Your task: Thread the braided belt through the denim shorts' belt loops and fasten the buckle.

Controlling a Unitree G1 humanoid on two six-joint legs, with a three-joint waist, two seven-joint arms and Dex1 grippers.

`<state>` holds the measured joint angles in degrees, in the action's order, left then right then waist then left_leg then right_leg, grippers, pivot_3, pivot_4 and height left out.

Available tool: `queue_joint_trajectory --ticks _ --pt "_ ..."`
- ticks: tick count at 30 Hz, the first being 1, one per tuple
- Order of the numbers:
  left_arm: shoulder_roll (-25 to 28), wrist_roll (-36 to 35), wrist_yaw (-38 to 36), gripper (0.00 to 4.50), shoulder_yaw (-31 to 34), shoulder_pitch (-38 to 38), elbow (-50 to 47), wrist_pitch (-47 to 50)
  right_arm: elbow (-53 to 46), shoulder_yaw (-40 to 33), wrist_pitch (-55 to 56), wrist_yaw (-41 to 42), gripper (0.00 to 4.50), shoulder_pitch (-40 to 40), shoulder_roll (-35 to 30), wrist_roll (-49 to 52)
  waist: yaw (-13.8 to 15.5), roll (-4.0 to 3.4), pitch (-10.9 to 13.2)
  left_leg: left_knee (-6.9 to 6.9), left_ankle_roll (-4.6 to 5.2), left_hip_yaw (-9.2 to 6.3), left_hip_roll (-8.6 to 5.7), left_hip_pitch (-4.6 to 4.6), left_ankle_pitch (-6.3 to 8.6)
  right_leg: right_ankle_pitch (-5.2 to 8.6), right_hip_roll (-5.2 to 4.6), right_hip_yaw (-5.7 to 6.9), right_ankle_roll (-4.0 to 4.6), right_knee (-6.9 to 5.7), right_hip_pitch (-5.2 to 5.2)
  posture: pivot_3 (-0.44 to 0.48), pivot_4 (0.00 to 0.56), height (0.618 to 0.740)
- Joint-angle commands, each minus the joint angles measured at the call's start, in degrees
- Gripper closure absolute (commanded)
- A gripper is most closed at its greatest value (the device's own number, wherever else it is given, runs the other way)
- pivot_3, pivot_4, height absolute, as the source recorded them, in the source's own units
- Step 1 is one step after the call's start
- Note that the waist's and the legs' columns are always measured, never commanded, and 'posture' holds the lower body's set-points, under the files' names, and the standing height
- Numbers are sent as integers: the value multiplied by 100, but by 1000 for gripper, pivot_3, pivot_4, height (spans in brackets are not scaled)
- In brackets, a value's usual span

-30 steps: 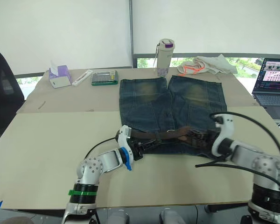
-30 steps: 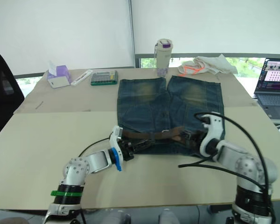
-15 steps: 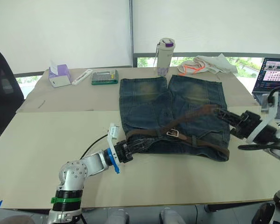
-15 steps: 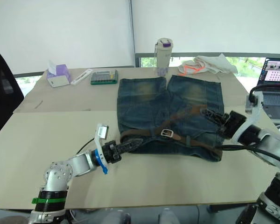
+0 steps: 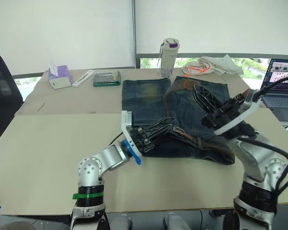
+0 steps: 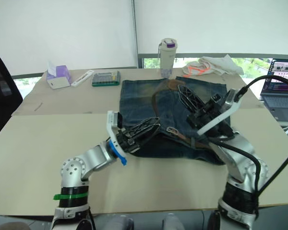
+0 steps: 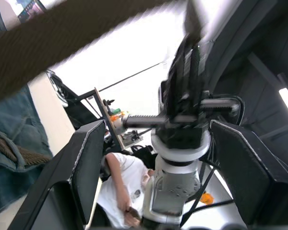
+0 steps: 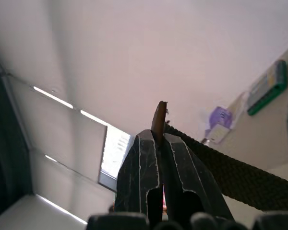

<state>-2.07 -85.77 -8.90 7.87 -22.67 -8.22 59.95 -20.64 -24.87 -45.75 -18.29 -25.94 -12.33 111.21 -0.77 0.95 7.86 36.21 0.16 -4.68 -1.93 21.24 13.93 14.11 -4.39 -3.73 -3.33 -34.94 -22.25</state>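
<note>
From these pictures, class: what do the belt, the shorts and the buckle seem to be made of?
Braided belt: woven cord or leather, matte dark brown; the plaited texture shows, the fibre does not.
Denim shorts: blue denim, matte, with faded yellowish patches and visible seams.
Buckle: probably metal, a small silvery, slightly shiny frame.

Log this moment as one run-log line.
right gripper: shut on braided belt, raised | left gripper: open over denim shorts | buckle: unfastened
</note>
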Motion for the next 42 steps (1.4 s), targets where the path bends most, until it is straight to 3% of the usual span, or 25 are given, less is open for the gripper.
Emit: queue_joint_trajectory --ticks 1,18,28,31,39,40,42 --pt "-107 -221 149 784 -69 -73 -165 -191 -371 9 427 -120 4500 -172 252 179 7 0 0 0 0 -2 -2 -2 0 0 -1 1 1 0 0 0 150 740" --pt "-743 -1181 1070 784 61 -58 -18 -1266 -436 640 345 -38 4500 484 -136 179 3 -1 0 -2 1 2 -7 -2 0 0 2 0 4 7 1 0 150 740" --pt "-707 -1379 1083 784 66 -35 23 -1504 -566 753 259 113 4500 732 -410 179 5 1 1 -1 1 2 -12 0 0 1 2 1 4 10 2 0 150 740" --pt "-685 -1402 1062 1576 107 -60 85 -1556 -564 775 284 147 4500 774 -500 179 7 1 1 -1 1 4 -11 0 0 1 3 2 4 10 2 0 150 740" --pt "-669 -1483 1040 4251 162 -62 156 -1694 -559 778 325 188 4500 867 -629 179 8 4 3 -1 1 3 -11 2 0 1 3 3 3 13 2 0 150 740" --pt "-668 -1495 1041 4472 169 -59 158 -1704 -550 772 332 188 4500 873 -640 179 8 4 3 -1 1 4 -12 3 0 1 2 3 3 14 2 0 150 740" --pt "-662 -1542 1041 4472 210 -39 172 -1725 -512 740 325 194 4500 894 -698 179 8 4 3 -1 1 4 -12 4 0 2 2 3 3 15 1 0 150 740"
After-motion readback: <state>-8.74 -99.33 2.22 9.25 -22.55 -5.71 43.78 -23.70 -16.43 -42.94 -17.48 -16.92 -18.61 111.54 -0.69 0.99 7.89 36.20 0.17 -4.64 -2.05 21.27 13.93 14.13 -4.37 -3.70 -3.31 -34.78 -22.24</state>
